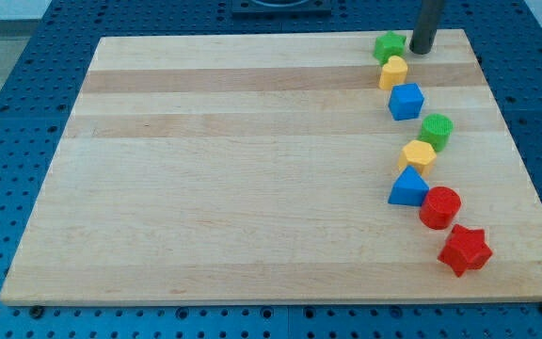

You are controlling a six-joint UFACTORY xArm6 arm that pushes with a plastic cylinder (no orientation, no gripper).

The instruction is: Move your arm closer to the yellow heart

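Pale wood makes up the board, which sits on a blue perforated table. All eight blocks stand in a loose curved line near the board's right edge, so the whole left and middle of the board is open room.

My tip rests near the top edge of the board, towards the view's right, just right of the green star and close to it. There is no pincer on this arm, only the dark rod, so nothing opens or closes.

The yellow heart lies just below the green star and touches or nearly touches it; I cannot tell which. It is down and to the left of my tip, near but apart from it. Its rounded lobes seem to face the view's upper right and its point the lower left, so its long axis runs on that slant, though the shape is small and this is uncertain.

Below it come the blue cube, the green cylinder, the yellow hexagon, the blue triangle, the red cylinder and the red star, the last nearest the bottom edge.
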